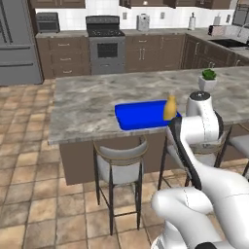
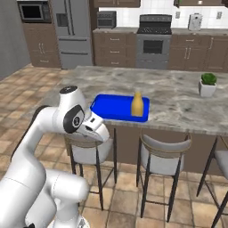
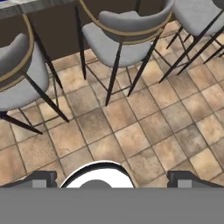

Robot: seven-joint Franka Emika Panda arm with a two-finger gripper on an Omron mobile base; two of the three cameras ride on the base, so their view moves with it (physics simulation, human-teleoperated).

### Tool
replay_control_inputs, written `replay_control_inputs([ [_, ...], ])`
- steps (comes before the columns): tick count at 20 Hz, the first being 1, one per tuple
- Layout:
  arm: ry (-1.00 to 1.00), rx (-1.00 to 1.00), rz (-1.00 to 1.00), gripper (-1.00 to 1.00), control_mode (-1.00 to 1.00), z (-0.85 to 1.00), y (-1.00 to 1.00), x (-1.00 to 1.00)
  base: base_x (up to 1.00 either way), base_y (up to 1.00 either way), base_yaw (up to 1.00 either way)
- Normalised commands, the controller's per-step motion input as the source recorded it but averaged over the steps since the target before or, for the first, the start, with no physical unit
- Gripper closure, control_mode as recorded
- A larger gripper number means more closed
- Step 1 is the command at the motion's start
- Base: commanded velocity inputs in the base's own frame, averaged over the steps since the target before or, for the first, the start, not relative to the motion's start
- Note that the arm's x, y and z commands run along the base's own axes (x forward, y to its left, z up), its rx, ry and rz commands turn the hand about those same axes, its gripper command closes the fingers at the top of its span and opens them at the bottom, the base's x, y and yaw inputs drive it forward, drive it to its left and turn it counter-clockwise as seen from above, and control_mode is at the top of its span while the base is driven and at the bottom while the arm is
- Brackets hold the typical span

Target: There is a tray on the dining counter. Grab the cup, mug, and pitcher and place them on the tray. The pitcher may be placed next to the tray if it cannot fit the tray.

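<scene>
A bright blue tray [image 1: 138, 115] [image 2: 111, 107] lies near the front edge of the dining counter [image 1: 82, 104] [image 2: 178, 104]. The yellow-orange pitcher [image 1: 170, 108] [image 2: 138, 105] stands upright on the tray's right end. The cup and the mug are out of view. My gripper [image 2: 99, 130] [image 3: 112, 179] hangs below the counter's edge, in front of the tray, and points down at the tiled floor. Its fingertips [image 3: 41, 178] stand wide apart, open, with nothing between them.
Grey bar stools [image 1: 119, 160] [image 2: 162, 156] [image 3: 118, 35] stand along the counter's front, right under and beside my hand. A small potted plant [image 1: 208, 80] [image 2: 207, 84] sits on the counter to the right. Behind the counter are a stove and cabinets.
</scene>
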Motion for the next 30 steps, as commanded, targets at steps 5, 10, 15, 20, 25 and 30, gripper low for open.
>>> replay_control_inputs([
  [5,0.0,0.0,0.0,-1.0,1.0,0.0,0.0,0.0,-0.12,0.89,0.0],
  [10,0.0,0.0,0.0,-1.0,1.0,0.0,0.0,0.0,-0.04,0.91,0.0],
  [15,0.0,0.0,0.0,-1.0,1.0,0.0,0.0,0.0,0.0,0.93,0.0],
  [20,0.0,0.0,0.0,-1.0,1.0,0.0,0.0,0.0,0.01,0.93,0.0],
  [25,0.0,0.0,0.0,-1.0,1.0,0.0,0.0,0.0,0.13,0.9,-0.05],
  [30,0.0,0.0,0.0,-1.0,1.0,0.0,0.0,0.0,0.23,0.9,-0.05],
])
